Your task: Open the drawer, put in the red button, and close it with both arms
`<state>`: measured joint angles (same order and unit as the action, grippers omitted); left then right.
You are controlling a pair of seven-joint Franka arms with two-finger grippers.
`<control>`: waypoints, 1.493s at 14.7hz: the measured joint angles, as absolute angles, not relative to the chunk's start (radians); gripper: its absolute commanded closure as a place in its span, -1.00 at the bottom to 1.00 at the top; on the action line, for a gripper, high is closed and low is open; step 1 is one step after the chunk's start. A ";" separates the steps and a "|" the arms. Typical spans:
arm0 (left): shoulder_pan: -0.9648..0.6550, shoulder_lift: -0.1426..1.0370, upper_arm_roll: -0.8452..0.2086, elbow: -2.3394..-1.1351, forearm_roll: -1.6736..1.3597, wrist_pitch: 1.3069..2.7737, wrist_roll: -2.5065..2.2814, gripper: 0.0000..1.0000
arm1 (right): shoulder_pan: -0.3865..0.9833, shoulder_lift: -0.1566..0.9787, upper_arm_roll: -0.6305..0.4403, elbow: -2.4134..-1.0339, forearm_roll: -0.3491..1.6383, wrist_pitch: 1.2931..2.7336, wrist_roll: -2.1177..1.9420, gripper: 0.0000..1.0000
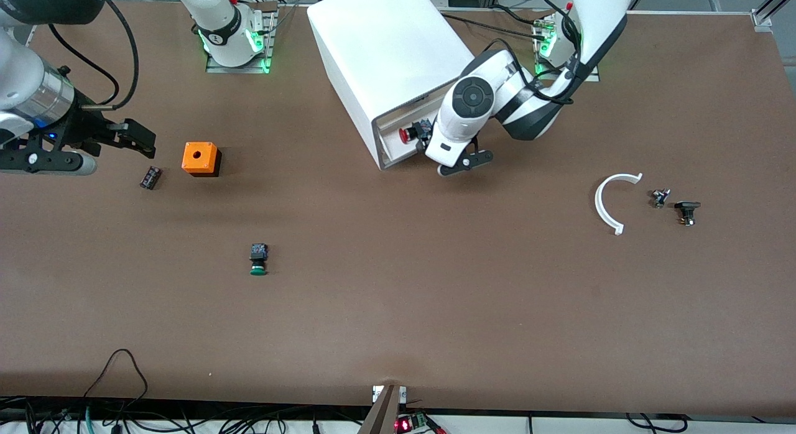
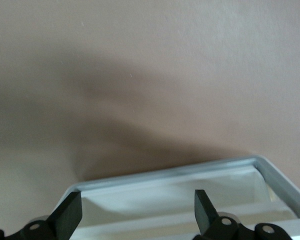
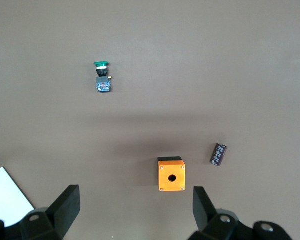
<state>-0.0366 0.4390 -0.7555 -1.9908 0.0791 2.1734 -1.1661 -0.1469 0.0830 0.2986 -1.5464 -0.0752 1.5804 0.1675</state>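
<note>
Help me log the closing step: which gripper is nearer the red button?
Left. The left gripper hangs at the open drawer front, right beside the red button lying inside. The right gripper is over the right arm's end, by the orange box.

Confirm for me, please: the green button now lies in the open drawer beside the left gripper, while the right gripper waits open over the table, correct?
Not quite: the front view shows the red button in the open drawer, not the green one. The green button lies out on the table. The left gripper is beside the drawer, and the right gripper waits, fingers open.
</note>
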 measured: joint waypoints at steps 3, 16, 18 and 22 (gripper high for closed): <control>-0.037 0.439 -0.780 -2.001 0.079 2.172 -1.173 -0.98 | -0.147 0.080 0.295 -1.532 -0.075 1.584 0.176 -1.00; -0.037 0.439 -0.813 -2.010 0.079 2.169 -1.194 -0.98 | -0.147 0.080 0.271 -1.510 -0.068 1.594 0.185 -1.00; -0.031 0.438 -0.813 -1.998 0.079 2.138 -1.194 -0.98 | -0.147 0.080 0.271 -1.510 -0.068 1.594 0.185 -1.00; 0.031 0.434 -0.813 -1.899 0.079 2.023 -1.167 -0.98 | -0.086 0.080 0.209 -1.510 -0.068 1.594 0.185 -1.00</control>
<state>0.0314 0.4336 -0.8127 -1.8988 0.0794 2.0227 -1.1666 -0.0858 0.0801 0.2087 -1.5103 -0.0675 1.5936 0.1852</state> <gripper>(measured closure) 0.004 0.000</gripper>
